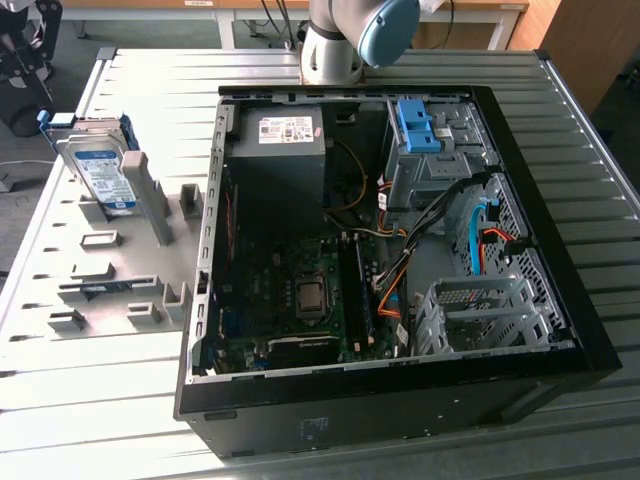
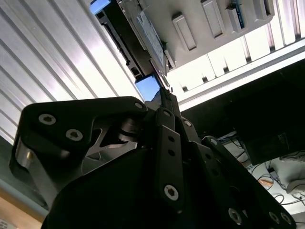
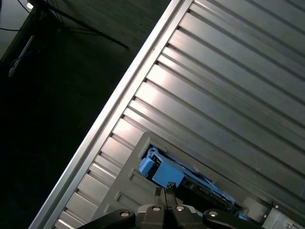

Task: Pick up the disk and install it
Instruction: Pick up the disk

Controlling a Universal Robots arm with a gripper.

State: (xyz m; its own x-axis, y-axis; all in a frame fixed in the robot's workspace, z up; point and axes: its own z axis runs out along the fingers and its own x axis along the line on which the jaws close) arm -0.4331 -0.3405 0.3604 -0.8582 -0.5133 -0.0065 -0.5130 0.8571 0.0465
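Note:
The disk (image 1: 100,170), silver with a blue-and-white label and blue rails, leans upright in a grey holder (image 1: 120,270) at the exterior view's left, beside the open computer case (image 1: 560,300). In the first wrist view my gripper (image 3: 167,192) hangs over the disk's blue rail (image 3: 162,172), apart from it. In the second wrist view the disk (image 2: 150,36) is edge-on beyond my gripper (image 2: 164,93), whose fingers are shut together with nothing between them.
Inside the case are a grey power-supply box (image 1: 280,150), a motherboard (image 1: 300,300), cables, and a metal drive cage topped by a blue bracket (image 1: 418,125). A second cage (image 1: 480,315) sits near the case's front. The ribbed metal table (image 1: 100,400) ends close to the holder.

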